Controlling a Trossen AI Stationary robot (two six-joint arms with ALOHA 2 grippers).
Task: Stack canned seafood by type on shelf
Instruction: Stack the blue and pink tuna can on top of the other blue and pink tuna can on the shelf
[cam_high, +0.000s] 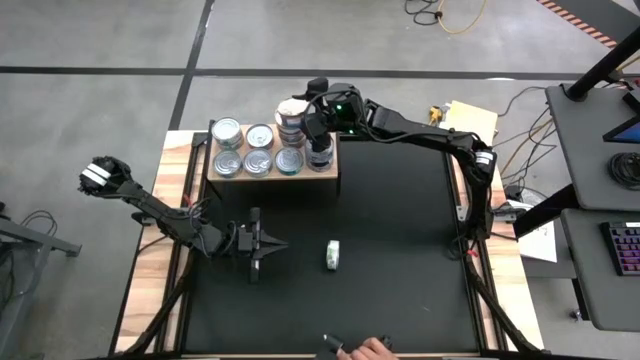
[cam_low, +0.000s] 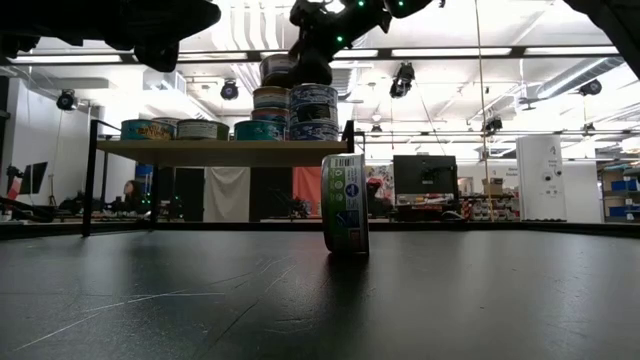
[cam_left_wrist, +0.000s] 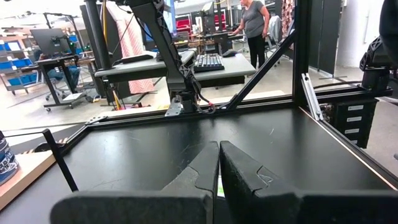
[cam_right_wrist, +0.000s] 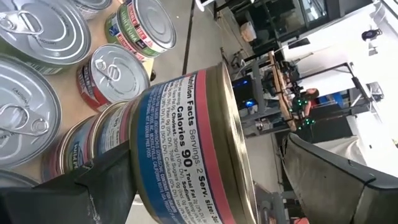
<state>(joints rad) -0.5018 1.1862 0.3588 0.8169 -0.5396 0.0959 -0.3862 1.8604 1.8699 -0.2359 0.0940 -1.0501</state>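
Observation:
The wooden shelf (cam_high: 272, 179) (cam_low: 220, 150) stands at the table's far edge with several canned seafood tins on it, single ones (cam_high: 243, 148) at its left and stacks (cam_low: 313, 112) at its right. My right gripper (cam_high: 303, 108) (cam_right_wrist: 205, 149) reaches in level from the right, open around the top tin (cam_right_wrist: 186, 143) of a tall stack. That tin has a blue label and rests flat on the tins below. One more tin (cam_high: 332, 255) (cam_low: 345, 203) stands on its rim mid-table. My left gripper (cam_high: 275, 243) (cam_left_wrist: 219, 152) hovers shut left of it, holding nothing. My right gripper's fingers stand wide apart on either side of the top tin. One finger (cam_right_wrist: 102, 177) shows in front of the label side (cam_right_wrist: 155, 124); whether it touches I cannot tell. The other finger (cam_right_wrist: 336, 180) stands clear of the tin's metal face (cam_right_wrist: 239, 149).
A person's hand (cam_high: 370, 348) holds something dark at the table's near edge. Wooden strips (cam_high: 150, 250) border the black table top. A desk with a keyboard (cam_high: 625, 245) stands to the right. People move about in the room behind.

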